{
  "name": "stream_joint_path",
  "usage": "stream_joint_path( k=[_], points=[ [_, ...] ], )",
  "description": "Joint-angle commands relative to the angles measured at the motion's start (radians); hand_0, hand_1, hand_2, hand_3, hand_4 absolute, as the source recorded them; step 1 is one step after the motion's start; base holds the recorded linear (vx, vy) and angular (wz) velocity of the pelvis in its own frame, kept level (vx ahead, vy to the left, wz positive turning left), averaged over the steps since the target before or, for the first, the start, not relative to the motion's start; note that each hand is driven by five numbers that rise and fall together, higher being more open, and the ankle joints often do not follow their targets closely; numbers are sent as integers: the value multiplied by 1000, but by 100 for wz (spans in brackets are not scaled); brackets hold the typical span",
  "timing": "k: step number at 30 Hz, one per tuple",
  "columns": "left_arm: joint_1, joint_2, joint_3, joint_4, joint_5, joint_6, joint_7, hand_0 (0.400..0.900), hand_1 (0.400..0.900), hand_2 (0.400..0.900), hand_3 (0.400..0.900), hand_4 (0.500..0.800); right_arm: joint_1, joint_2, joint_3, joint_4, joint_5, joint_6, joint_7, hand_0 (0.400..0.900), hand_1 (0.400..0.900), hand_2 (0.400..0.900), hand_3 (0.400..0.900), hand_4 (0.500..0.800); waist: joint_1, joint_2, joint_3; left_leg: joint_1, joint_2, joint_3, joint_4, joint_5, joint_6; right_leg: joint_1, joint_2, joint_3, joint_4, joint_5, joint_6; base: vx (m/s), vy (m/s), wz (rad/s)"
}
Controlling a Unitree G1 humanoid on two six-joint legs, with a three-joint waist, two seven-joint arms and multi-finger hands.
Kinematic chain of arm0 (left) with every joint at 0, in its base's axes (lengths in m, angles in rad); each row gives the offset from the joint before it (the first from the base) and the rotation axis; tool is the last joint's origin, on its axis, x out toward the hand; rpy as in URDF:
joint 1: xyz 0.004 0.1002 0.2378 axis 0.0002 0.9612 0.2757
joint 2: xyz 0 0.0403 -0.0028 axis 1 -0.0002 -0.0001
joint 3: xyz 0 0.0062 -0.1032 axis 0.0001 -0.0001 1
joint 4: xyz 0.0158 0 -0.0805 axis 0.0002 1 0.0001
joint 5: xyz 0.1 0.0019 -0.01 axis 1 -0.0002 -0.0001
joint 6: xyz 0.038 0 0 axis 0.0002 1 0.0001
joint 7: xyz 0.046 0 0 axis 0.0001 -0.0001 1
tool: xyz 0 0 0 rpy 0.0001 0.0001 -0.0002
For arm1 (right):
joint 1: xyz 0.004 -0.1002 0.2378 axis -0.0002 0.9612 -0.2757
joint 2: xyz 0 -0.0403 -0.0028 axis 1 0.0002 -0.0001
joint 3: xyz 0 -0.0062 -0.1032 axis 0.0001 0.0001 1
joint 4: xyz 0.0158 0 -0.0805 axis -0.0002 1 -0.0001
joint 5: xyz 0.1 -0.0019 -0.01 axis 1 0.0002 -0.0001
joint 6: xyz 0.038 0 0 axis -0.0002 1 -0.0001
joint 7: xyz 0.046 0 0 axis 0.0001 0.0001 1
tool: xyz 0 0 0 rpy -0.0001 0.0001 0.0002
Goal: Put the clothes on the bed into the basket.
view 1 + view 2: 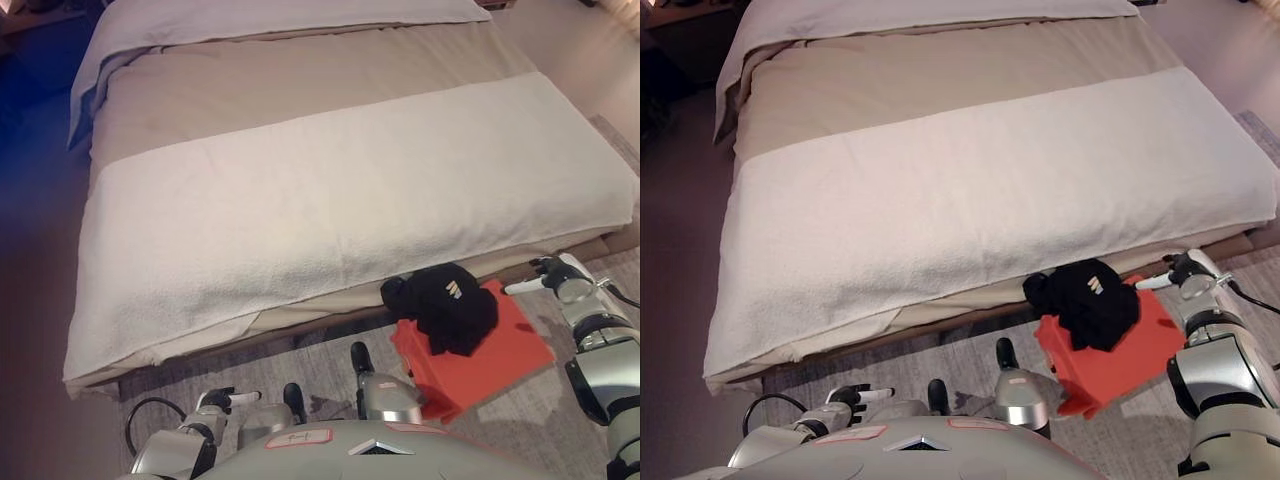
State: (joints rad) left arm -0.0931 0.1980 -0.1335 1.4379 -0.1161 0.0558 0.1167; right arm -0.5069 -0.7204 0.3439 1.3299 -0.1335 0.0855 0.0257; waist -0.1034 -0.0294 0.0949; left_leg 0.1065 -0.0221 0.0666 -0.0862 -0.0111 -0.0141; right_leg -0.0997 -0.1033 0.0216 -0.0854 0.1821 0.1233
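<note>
A black garment [447,305] with a small white mark lies bunched on top of the orange-red basket [515,345], and part of it hangs over the basket's far-left corner. The basket stands on the floor against the foot of the bed [340,190]. My right hand [545,277] hovers just right of the basket's far corner, fingers straight and pointing left, holding nothing. My left hand [222,401] shows low at the left, relaxed and empty, away from the basket. I see only bedding on the bed.
A white blanket [990,190] spans the foot end of the bed, with a beige sheet [940,80] and a pale duvet further up. A grey rug [320,355] covers the floor under the basket. Bare floor runs along the bed's left side.
</note>
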Motion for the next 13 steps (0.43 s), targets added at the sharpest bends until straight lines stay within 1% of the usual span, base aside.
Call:
stream_joint_path(
  k=[1, 2, 4, 5, 6, 7, 8, 9, 10, 11, 13],
  points=[
    [-32, 39, 10, 49, -1, -1, 21, 900, 900, 900, 900, 800, -31, -6, -32, 24, 10, -16, -70, 900, 900, 900, 900, 800, 22, -12, -8, -13, 4, -26, -1, -30, -14, -18, -26, 10, 74, -29, 35, 0, 0, 0],
    [-31, 40, 9, 49, -1, -1, 21, 900, 900, 900, 900, 800, -30, -6, -33, 23, 9, -15, -70, 900, 900, 900, 900, 800, 22, -12, -8, -13, 3, -26, -1, -30, -14, -18, -26, 10, 74, -29, 35, 0, 0, 0],
    [-27, 34, 19, 49, 0, -4, 22, 900, 900, 900, 900, 800, 41, 50, -79, 4, 52, -26, -89, 900, 900, 900, 900, 800, 23, -8, -10, -17, 4, -25, -1, -28, -14, -18, -26, 9, 66, -26, 34, 4, -12, 2],
    [-27, 31, 19, 48, 11, -7, 18, 900, 900, 900, 900, 800, 86, 101, -96, 15, 65, -31, -94, 900, 900, 900, 900, 800, 27, -4, -11, -21, 4, -29, -1, -27, -14, -16, -25, 6, 58, -26, 32, 10, -25, 9],
    [-28, 29, 16, 46, 15, -8, 14, 900, 900, 900, 900, 800, 110, 127, -103, 33, 64, -31, -96, 900, 900, 900, 900, 800, 30, -1, -13, -23, 4, -31, -1, -26, -14, -13, -25, 1, 53, -26, 31, 7, -20, 9],
    [-28, 29, 16, 45, 15, -8, 14, 900, 900, 900, 900, 800, 111, 128, -104, 33, 63, -31, -96, 900, 900, 900, 900, 800, 30, -1, -14, -23, 4, -32, -1, -26, -14, -13, -25, 0, 53, -26, 31, 18, -27, 20],
    [-29, 25, 1, 44, 32, -7, 7, 900, 900, 900, 900, 800, 143, 184, -111, 62, 65, -29, -100, 900, 900, 900, 900, 800, 35, 4, -18, -26, 6, -40, -1, -24, -15, -5, -25, -12, 43, -27, 29, 25, -28, 21],
    [-28, 23, -5, 43, 39, -8, 5, 900, 900, 900, 900, 800, 161, 209, -115, 69, 71, -29, -99, 900, 900, 900, 900, 800, 37, 5, -21, -27, 6, -44, -1, -24, -15, -2, -25, -16, 41, -29, 28, 25, -28, 21],
    [-28, 24, -5, 43, 39, -8, 5, 900, 900, 900, 900, 800, 161, 209, -116, 69, 71, -29, -99, 900, 900, 900, 900, 800, 37, 5, -21, -27, 6, -44, -1, -24, -15, -1, -25, -17, 40, -29, 28, 40, -30, 21],
    [-25, 21, -9, 43, 50, -8, -2, 900, 900, 900, 900, 800, 202, 270, -133, 91, 102, -28, -91, 900, 900, 900, 900, 800, 41, 8, -28, -27, 8, -51, -1, -24, -16, 9, -25, -26, 33, -33, 26, 40, -28, 21],
    [-22, 22, -8, 43, 58, -6, -9, 900, 900, 900, 900, 800, 228, 312, -136, 99, 121, -26, -82, 900, 900, 900, 900, 800, 44, 9, -33, -26, 9, -57, -1, -24, -17, 18, -25, -33, 30, -36, 25, 42, -26, 19]
  ],
)
